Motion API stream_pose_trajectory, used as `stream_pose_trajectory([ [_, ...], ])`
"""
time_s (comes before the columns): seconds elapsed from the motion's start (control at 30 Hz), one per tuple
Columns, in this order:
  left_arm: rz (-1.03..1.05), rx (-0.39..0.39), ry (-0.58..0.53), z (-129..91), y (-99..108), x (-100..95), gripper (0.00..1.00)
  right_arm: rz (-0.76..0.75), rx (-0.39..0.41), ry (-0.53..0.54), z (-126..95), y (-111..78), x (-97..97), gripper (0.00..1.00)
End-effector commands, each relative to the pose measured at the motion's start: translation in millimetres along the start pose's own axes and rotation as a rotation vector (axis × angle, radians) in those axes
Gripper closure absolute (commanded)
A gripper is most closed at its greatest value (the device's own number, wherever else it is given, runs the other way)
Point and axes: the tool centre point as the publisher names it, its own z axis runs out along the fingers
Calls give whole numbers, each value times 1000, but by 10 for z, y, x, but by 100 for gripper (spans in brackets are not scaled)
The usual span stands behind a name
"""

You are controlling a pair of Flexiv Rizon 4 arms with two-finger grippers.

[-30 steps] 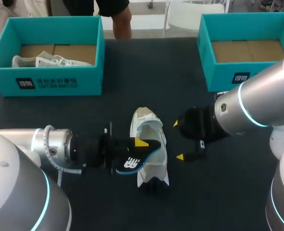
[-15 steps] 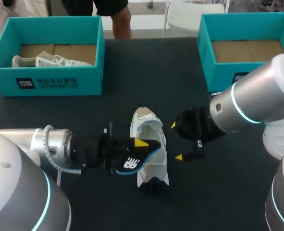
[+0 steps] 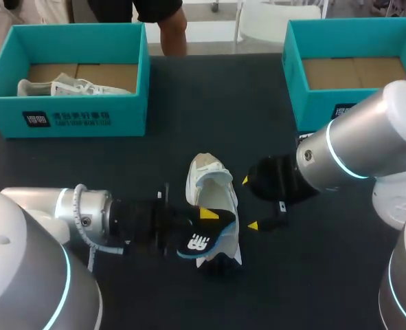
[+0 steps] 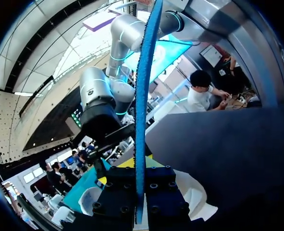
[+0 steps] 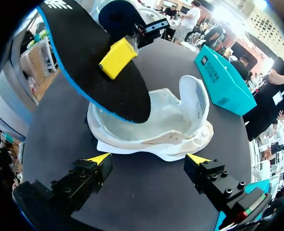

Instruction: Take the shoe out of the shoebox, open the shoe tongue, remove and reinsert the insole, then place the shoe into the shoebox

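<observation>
A white shoe (image 3: 213,194) lies on the black table (image 3: 189,124), its opening facing up (image 5: 170,120). My left gripper (image 3: 204,223) is shut on the black insole with a blue edge (image 3: 201,242), holding it over the shoe's heel end. In the left wrist view the insole (image 4: 142,106) stands edge-on between the fingers of the left gripper (image 4: 141,195). My right gripper (image 3: 249,203) is open just right of the shoe, apart from it. In its own view the right gripper (image 5: 149,159) faces the shoe's side, with the insole (image 5: 93,62) above.
A teal shoebox (image 3: 24,120) at the back left holds another white shoe (image 3: 72,86). A second teal shoebox (image 3: 312,106) at the back right shows only its cardboard floor. A person stands behind the table's far edge.
My left gripper has carried the insole a little toward the table's front and right. The right gripper has shifted slightly left, closer to the shoe.
</observation>
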Motion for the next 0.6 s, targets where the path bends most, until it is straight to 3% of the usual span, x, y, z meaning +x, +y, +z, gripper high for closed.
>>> stream_pose_trajectory([
  [0.03, 1, -8, 7, 101, 167, 39, 100, 1, 1, -3, 9, 5, 15, 0],
  [0.6, -38, -33, -16, 84, 702, -8, 100, 1, 1, -3, 9, 5, 15, 0],
])
